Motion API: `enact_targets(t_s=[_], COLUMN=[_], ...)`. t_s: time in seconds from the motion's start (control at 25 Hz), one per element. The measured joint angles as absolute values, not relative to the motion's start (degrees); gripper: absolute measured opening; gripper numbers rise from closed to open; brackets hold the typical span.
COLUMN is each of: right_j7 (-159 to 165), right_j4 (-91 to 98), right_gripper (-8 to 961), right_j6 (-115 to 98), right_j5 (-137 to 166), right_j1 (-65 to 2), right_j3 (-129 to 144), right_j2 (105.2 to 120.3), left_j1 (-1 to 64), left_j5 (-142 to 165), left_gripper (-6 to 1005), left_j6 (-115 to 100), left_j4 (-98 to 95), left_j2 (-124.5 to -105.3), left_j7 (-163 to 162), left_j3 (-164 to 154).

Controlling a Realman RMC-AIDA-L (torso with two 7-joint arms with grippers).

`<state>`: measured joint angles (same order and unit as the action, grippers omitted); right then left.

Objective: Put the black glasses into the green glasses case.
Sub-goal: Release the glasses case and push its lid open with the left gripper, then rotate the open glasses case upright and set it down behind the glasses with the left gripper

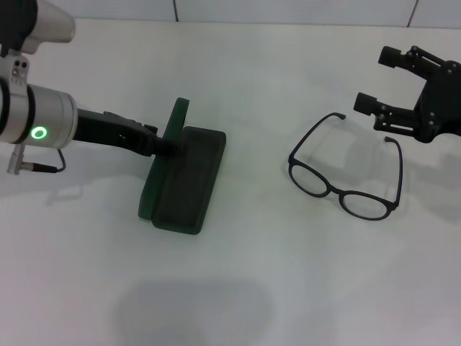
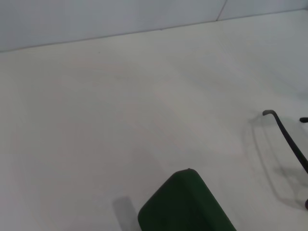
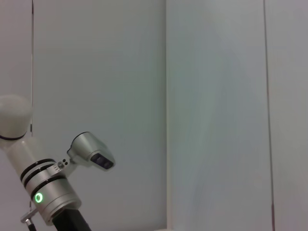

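The green glasses case (image 1: 184,180) lies open left of the table's middle, its dark lining facing up and its lid (image 1: 171,126) standing on edge. My left gripper (image 1: 160,146) comes in from the left and is closing on that lid; a rounded green corner of the case (image 2: 185,204) shows in the left wrist view. The black glasses (image 1: 346,176) rest on the table to the right with their temples unfolded, and one temple tip (image 2: 288,138) also shows in the left wrist view. My right gripper (image 1: 379,79) hangs open just behind the glasses, touching nothing.
The white table (image 1: 238,288) stretches all around both objects, and a pale wall (image 1: 288,11) runs along its far edge. The right wrist view shows only the wall panels and my left arm (image 3: 48,192).
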<state>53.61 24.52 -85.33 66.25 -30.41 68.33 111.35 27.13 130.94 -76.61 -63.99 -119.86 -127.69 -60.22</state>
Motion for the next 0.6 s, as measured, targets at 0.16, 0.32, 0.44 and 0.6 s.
enact_targets(t_s=[0.16, 0.32, 0.44, 0.6], right_j7=[53.61, 53.61, 53.54, 52.70], right_j4=[24.52, 24.52, 24.52, 25.11], right_gripper=[873, 873, 873, 873], right_j6=[-86.36, -88.21, -90.06, -92.91], right_j5=[66.61, 67.45, 68.78, 72.09], right_j1=[-30.51, -30.40, -30.40, -30.79], right_j3=[68.33, 68.26, 68.26, 68.29], right_j2=[111.19, 110.86, 110.70, 110.66], left_j1=[27.05, 27.11, 27.12, 27.36], left_j5=[131.03, 130.93, 130.57, 130.79], left_gripper=[741, 714, 597, 433], left_j6=[-76.25, -76.20, -76.17, -75.63], left_j4=[-63.99, -64.02, -64.08, -64.13], left_j2=[-119.86, -119.71, -119.61, -119.55], left_j7=[-127.43, -127.43, -127.25, -127.08], left_j3=[-61.47, -61.75, -61.58, -61.57])
